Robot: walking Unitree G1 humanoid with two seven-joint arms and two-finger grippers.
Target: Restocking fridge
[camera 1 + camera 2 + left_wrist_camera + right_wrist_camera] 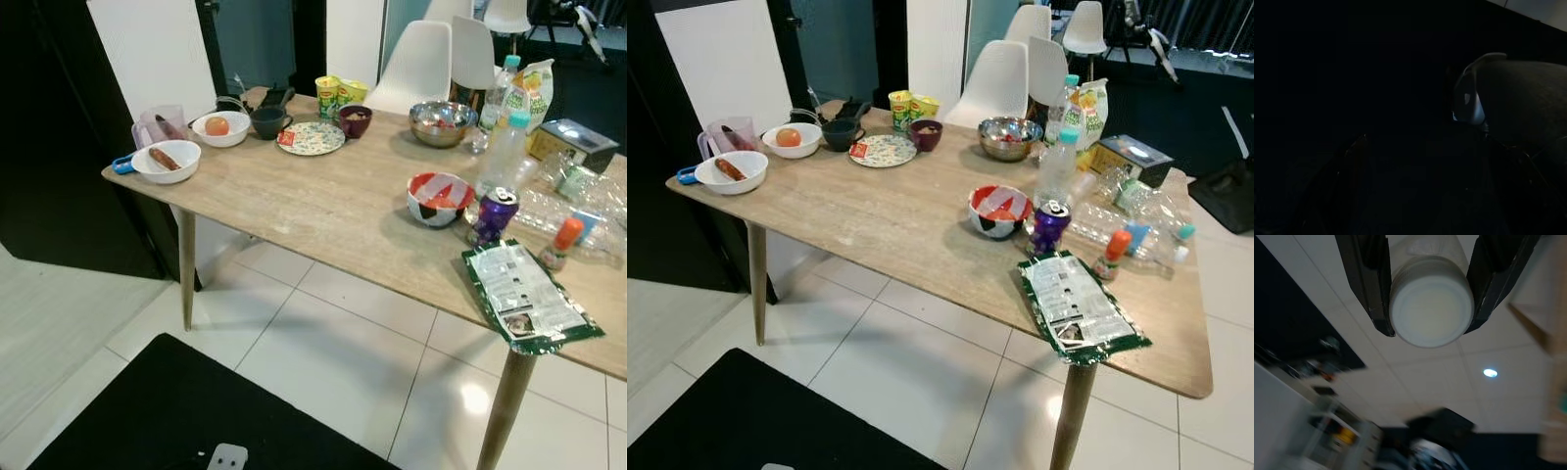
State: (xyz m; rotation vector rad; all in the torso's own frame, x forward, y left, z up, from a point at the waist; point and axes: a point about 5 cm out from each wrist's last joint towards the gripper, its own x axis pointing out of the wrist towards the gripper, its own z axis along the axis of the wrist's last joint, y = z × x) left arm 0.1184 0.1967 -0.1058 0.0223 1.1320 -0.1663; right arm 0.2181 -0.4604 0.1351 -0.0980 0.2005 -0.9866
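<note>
While gripped, one white bottle (1431, 308)

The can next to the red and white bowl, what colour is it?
The can is purple, clearest in the left eye view.

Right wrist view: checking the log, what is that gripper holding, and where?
The right gripper clamps a white round-ended plastic container by its sides, one black finger each side.

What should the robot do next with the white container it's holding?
Probably carry it away toward the fridge rather than reach for more. The right gripper is shut on a white container, its fingers against both sides, over white floor tiles. The table holds other items, such as a purple can, but this hand is full.
</note>
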